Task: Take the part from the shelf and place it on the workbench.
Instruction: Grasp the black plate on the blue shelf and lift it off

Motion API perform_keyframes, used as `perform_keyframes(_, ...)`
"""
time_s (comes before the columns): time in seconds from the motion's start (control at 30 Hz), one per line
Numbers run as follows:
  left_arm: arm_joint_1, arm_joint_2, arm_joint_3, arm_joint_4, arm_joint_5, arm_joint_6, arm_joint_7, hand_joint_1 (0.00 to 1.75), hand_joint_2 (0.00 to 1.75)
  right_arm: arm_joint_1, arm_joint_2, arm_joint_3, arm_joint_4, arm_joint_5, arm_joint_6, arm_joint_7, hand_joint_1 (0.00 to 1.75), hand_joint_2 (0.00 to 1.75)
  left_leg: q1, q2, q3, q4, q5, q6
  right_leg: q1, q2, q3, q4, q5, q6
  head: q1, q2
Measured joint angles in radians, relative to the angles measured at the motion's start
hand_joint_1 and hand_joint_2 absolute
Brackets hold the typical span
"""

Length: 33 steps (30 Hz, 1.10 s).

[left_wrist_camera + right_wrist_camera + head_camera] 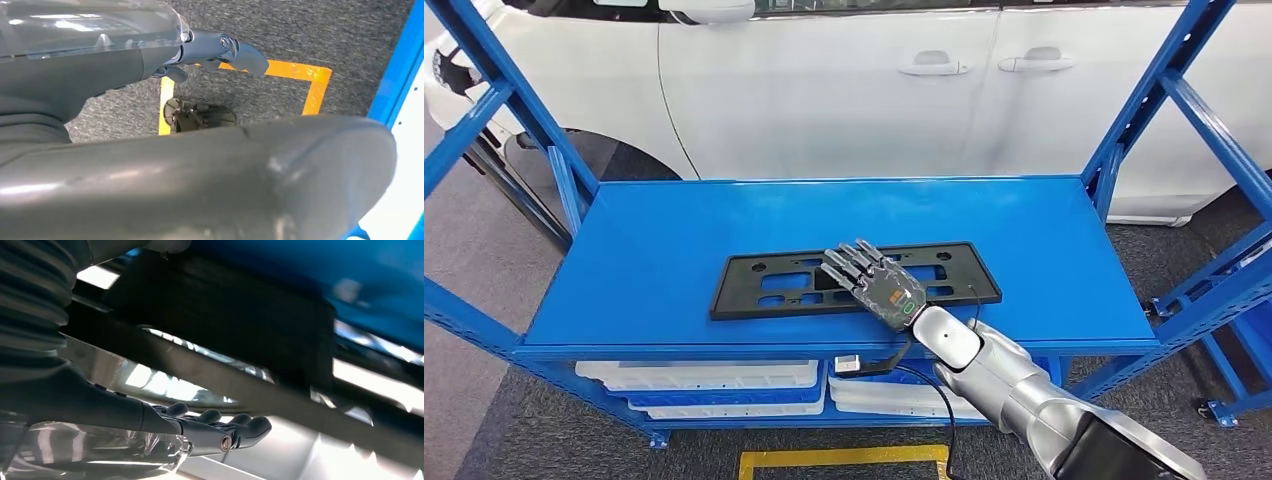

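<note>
A flat black rectangular part (742, 288) with several cutouts lies on the blue top shelf (674, 225), toward its front edge. My right hand (879, 284) reaches in from the front right and lies palm down over the middle of the part, fingers stretched out straight and holding nothing. In the right wrist view those fingers (235, 426) are extended side by side, close to the dark part (225, 315). My left hand (190, 170) hangs over the floor with its fingers (235, 50) loosely extended and nothing in them.
Blue uprights (1136, 110) and slanted braces (469, 130) frame the shelf on both sides. White trays (714, 375) sit on the lower level. A white car (874, 80) stands close behind. Yellow tape (300, 72) marks the grey carpet.
</note>
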Motion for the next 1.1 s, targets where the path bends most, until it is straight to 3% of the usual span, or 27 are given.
perform_keyframes(0.07, -0.003, -0.001, -0.004, 0.000, -0.001, 0.000, 0.000, 0.00, 0.00, -0.014, 0.003, 0.014, 0.020, 0.041, 0.029, 0.056, 1.69, 1.75, -0.004, -0.003, 0.012, -0.033, 0.009, 0.017, 0.003, 0.002, 0.003, -0.001, 0.000, 0.013, 0.000, 0.000)
perform_keyframes(0.17, -0.007, -0.002, -0.008, 0.000, -0.003, 0.000, 0.000, 0.00, 0.00, -0.023, 0.003, 0.024, 0.039, 0.064, 0.069, 0.090, 1.75, 1.75, -0.002, -0.005, 0.014, -0.041, 0.022, 0.040, 0.000, 0.004, -0.002, 0.015, -0.016, 0.029, 0.000, 0.000)
perform_keyframes(0.23, -0.011, -0.003, -0.009, 0.000, -0.002, 0.000, 0.000, 0.00, 0.00, -0.024, 0.003, 0.026, 0.049, 0.067, 0.083, 0.098, 1.75, 1.75, 0.000, -0.007, 0.012, -0.045, 0.031, 0.049, -0.004, 0.014, -0.043, 0.110, -0.076, 0.033, 0.000, 0.000)
perform_keyframes(0.3, -0.012, -0.003, -0.009, 0.000, -0.002, 0.000, 0.001, 0.00, 0.00, -0.022, 0.003, 0.027, 0.057, 0.067, 0.086, 0.100, 1.75, 1.75, -0.003, -0.007, 0.006, -0.045, 0.033, 0.053, -0.006, 0.020, -0.103, 0.248, -0.139, 0.034, 0.000, 0.000)
perform_keyframes(0.33, -0.012, -0.003, -0.009, 0.000, -0.001, -0.001, 0.002, 0.00, 0.00, -0.020, 0.003, 0.027, 0.061, 0.067, 0.087, 0.100, 1.75, 1.75, -0.005, -0.007, 0.005, -0.044, 0.034, 0.054, -0.006, 0.021, -0.119, 0.286, -0.147, 0.034, 0.000, 0.000)
perform_keyframes(0.37, -0.012, -0.003, -0.009, 0.000, -0.001, -0.001, 0.003, 0.00, 0.00, -0.019, 0.003, 0.027, 0.063, 0.066, 0.087, 0.100, 1.75, 1.75, -0.006, -0.008, 0.005, -0.044, 0.034, 0.054, -0.006, 0.021, -0.116, 0.285, -0.135, 0.032, 0.000, 0.000)
perform_keyframes(0.4, -0.011, -0.004, -0.009, 0.000, 0.000, -0.002, 0.004, 0.00, 0.00, -0.018, 0.003, 0.027, 0.065, 0.066, 0.088, 0.099, 1.75, 1.75, -0.008, -0.008, 0.006, -0.043, 0.034, 0.054, -0.005, 0.021, -0.093, 0.240, -0.105, 0.027, 0.000, 0.000)
perform_keyframes(0.43, -0.012, -0.004, -0.009, 0.000, 0.000, -0.004, 0.004, 0.00, 0.00, -0.019, 0.003, 0.026, 0.066, 0.065, 0.089, 0.098, 1.75, 1.75, -0.009, -0.009, 0.008, -0.043, 0.034, 0.054, -0.003, 0.020, -0.056, 0.166, -0.066, 0.020, 0.000, 0.000)
perform_keyframes(0.5, -0.013, -0.006, -0.009, 0.000, 0.002, -0.010, 0.001, 0.00, 0.00, -0.022, 0.006, 0.025, 0.066, 0.064, 0.092, 0.092, 1.75, 1.75, -0.012, -0.008, 0.007, -0.042, 0.034, 0.048, 0.005, 0.013, 0.008, 0.034, -0.020, 0.008, 0.000, 0.000)
perform_keyframes(0.53, -0.013, -0.007, -0.009, 0.000, 0.003, -0.014, -0.002, 0.00, 0.00, -0.023, 0.009, 0.024, 0.066, 0.064, 0.093, 0.088, 1.75, 1.75, -0.013, -0.008, 0.004, -0.041, 0.035, 0.044, 0.009, 0.009, 0.021, 0.003, -0.013, 0.005, 0.000, 0.000)
perform_keyframes(0.63, -0.015, -0.008, -0.009, 0.000, 0.004, -0.030, -0.023, 0.00, 0.00, -0.024, 0.019, 0.018, 0.066, 0.063, 0.093, 0.072, 1.75, 1.75, -0.011, -0.005, 0.001, -0.039, 0.036, 0.028, 0.010, 0.007, 0.023, -0.015, -0.009, 0.000, 0.000, 0.000)
perform_keyframes(0.7, -0.016, -0.008, -0.010, 0.000, 0.004, -0.044, -0.048, 0.00, 0.87, -0.025, 0.024, 0.013, 0.066, 0.060, 0.092, 0.063, 1.75, 1.75, -0.010, -0.004, -0.018, 0.002, 0.007, 0.016, 0.004, 0.002, 0.027, -0.027, -0.002, -0.007, 0.000, 0.000)
perform_keyframes(0.77, -0.016, -0.008, -0.010, 0.000, 0.006, -0.054, -0.076, 0.00, 1.75, -0.024, 0.025, 0.009, 0.066, 0.057, 0.090, 0.054, 1.75, 1.75, -0.008, -0.001, -0.074, 0.120, -0.057, 0.004, 0.003, -0.004, 0.027, -0.030, 0.001, -0.012, 0.000, 0.000)
perform_keyframes(0.8, -0.015, -0.008, -0.011, 0.000, 0.008, -0.058, -0.088, 0.00, 1.75, -0.024, 0.025, 0.006, 0.066, 0.054, 0.087, 0.050, 1.75, 1.75, -0.005, 0.000, -0.109, 0.190, -0.087, -0.001, 0.003, -0.007, 0.025, -0.030, 0.001, -0.013, 0.000, 0.000)
perform_keyframes(0.87, -0.011, -0.007, -0.011, 0.000, 0.014, -0.064, -0.100, 0.00, 1.75, -0.023, 0.025, 0.000, 0.066, 0.047, 0.078, 0.041, 1.75, 1.75, 0.000, 0.002, -0.140, 0.250, -0.092, -0.008, 0.002, -0.009, 0.025, -0.029, 0.001, -0.012, 0.000, 0.000)
perform_keyframes(0.9, -0.009, -0.007, -0.011, 0.000, 0.017, -0.066, -0.101, 0.00, 1.75, -0.023, 0.025, -0.004, 0.066, 0.043, 0.071, 0.036, 1.75, 1.75, 0.003, 0.002, -0.126, 0.219, -0.066, -0.010, 0.001, -0.009, 0.025, -0.027, 0.000, -0.010, 0.000, 0.000)
perform_keyframes(0.97, -0.008, -0.004, -0.011, 0.000, 0.021, -0.070, -0.095, 0.00, 1.75, -0.022, 0.024, -0.012, 0.065, 0.032, 0.053, 0.024, 1.75, 1.75, 0.009, 0.002, -0.063, 0.086, 0.002, -0.015, -0.001, -0.009, 0.025, -0.021, -0.005, -0.003, 0.000, 0.000)
perform_keyframes(1.03, -0.008, -0.002, -0.011, 0.000, 0.021, -0.074, -0.084, 0.00, 1.75, -0.022, 0.020, -0.022, 0.061, 0.005, 0.033, 0.001, 1.75, 1.75, 0.009, -0.003, -0.022, -0.010, 0.033, -0.004, 0.001, -0.007, 0.023, -0.010, -0.012, 0.009, 0.000, 0.000)
perform_keyframes(1.1, -0.004, -0.002, -0.011, 0.000, 0.021, -0.080, -0.073, 0.00, 1.75, -0.018, 0.010, -0.045, 0.043, -0.056, 0.020, -0.049, 1.75, 1.75, 0.003, -0.007, -0.019, -0.026, 0.032, 0.017, 0.003, -0.005, 0.020, -0.005, -0.014, 0.021, 0.000, 0.000)
